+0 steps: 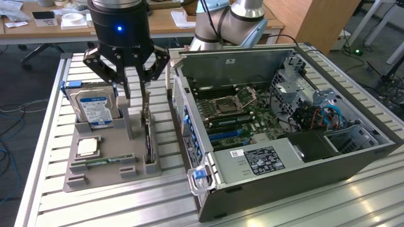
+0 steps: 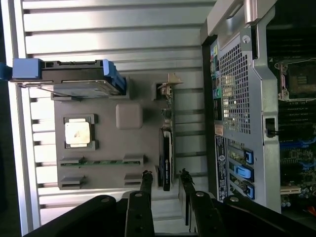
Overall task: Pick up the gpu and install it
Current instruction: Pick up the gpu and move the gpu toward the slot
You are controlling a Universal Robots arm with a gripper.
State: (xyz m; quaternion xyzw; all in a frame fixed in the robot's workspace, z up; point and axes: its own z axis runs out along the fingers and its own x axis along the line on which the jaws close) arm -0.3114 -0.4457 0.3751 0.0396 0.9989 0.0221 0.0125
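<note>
Pincer [image 2: 165,175] hangs fingers apart, straddling the gpu [image 2: 166,158] standing on edge in the grey holder tray [image 2: 106,143]; probably light, stiff, fragile, so I'd pinch its bare top edge.

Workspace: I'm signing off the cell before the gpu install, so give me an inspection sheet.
Surface: slatted metal table, grey holder tray on it.
Job's things: gpu on edge in the tray slot; open computer case beside it.
Clutter: hard drive, processor, memory stick in the tray.
Gripper: open, over the gpu, not holding it.
Cables: blue cables inside the case.
Surroundings: desks and wooden cabinet behind.
</note>
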